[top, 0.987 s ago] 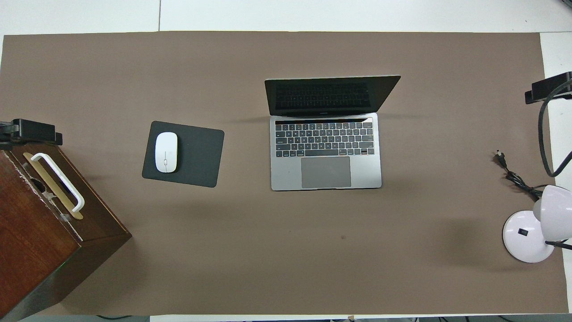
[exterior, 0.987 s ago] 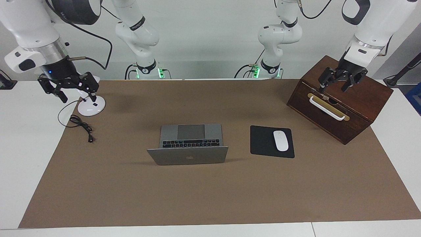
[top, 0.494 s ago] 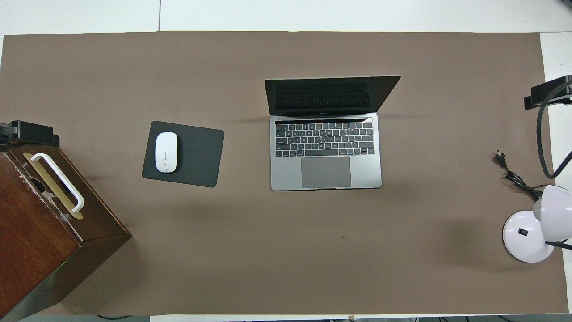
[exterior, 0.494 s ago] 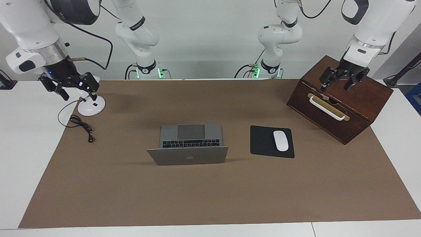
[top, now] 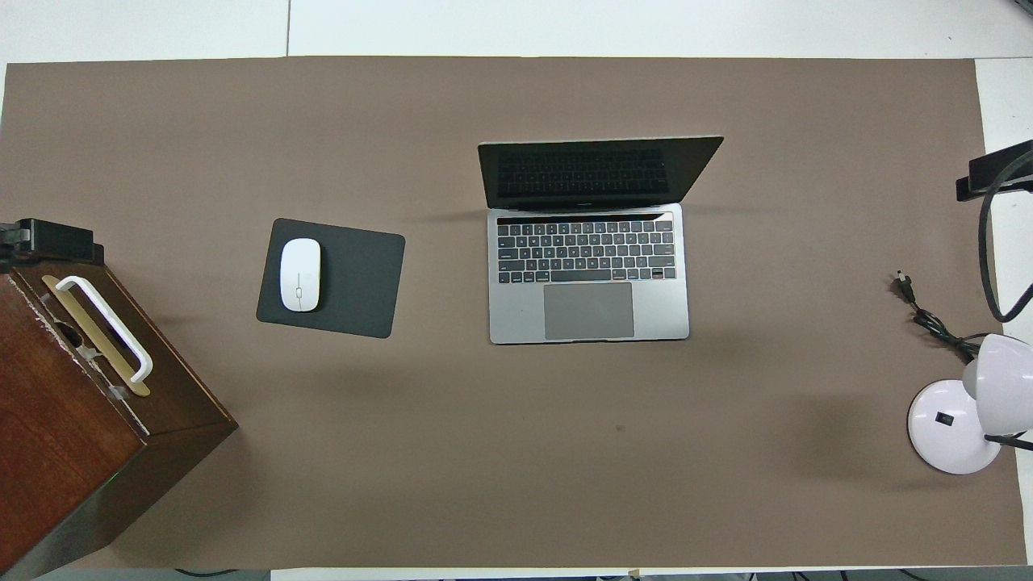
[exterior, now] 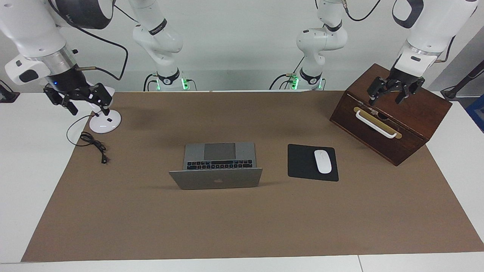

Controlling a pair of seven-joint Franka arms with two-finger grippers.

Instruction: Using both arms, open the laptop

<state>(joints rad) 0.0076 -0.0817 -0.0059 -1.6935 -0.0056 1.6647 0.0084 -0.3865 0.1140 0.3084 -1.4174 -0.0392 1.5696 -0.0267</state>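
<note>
The silver-grey laptop [exterior: 216,180] stands open in the middle of the brown mat, its lid raised and its black keys [exterior: 219,164] and trackpad facing the robots. In the overhead view the laptop [top: 589,311] shows its dark screen. My left gripper [exterior: 385,100] hangs open and empty over the wooden box, well away from the laptop; its tip shows in the overhead view [top: 48,240]. My right gripper [exterior: 87,107] hangs open and empty high off to the side of the lamp, at the right arm's end of the table; it also shows in the overhead view [top: 997,169].
A dark wooden box [exterior: 393,124] with a white handle stands at the left arm's end. A white mouse [exterior: 322,161] lies on a black mouse pad [exterior: 302,162] beside the laptop. A white desk lamp [exterior: 105,121] and its black cable [exterior: 94,145] are at the right arm's end.
Both grippers have barely moved. The laptop has not moved.
</note>
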